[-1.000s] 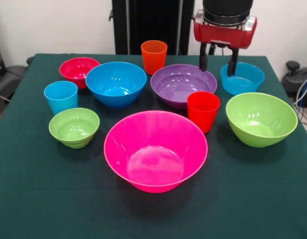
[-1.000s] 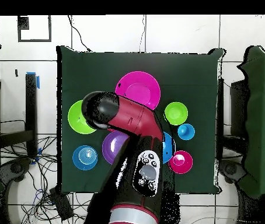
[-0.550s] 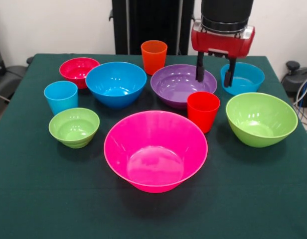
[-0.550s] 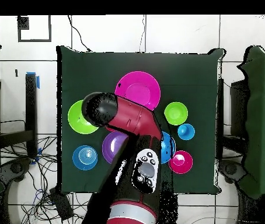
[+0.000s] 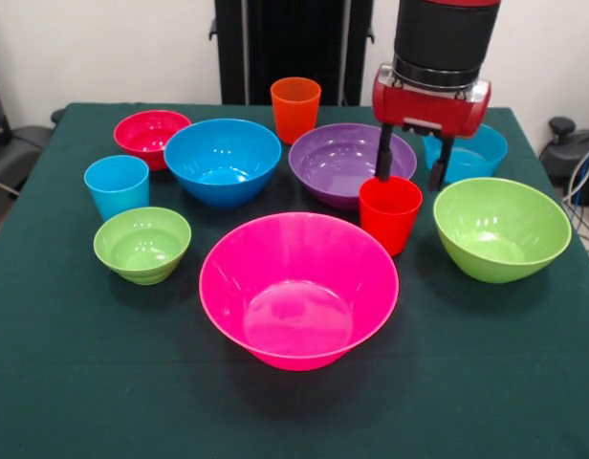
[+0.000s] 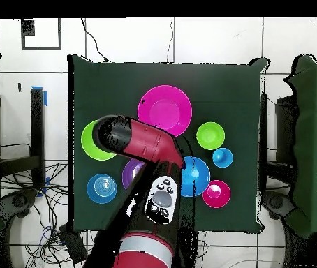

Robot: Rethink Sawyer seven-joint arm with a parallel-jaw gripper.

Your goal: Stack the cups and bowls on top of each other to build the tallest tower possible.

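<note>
The tool is shown with its fingers spread, empty, just above and behind the red cup. All cups and bowls are seen unstacked on the green surface, the red cup between the purple bowl and a lime green bowl.

Front and overhead, same table

Bright, even light falls from above. In the front view the glossy hot pink bowl and the large green bowl carry soft white glare inside, and each piece casts only a faint, short shadow on the dark green counter. Focus is sharp throughout; no blur or edge bending shows.
</note>
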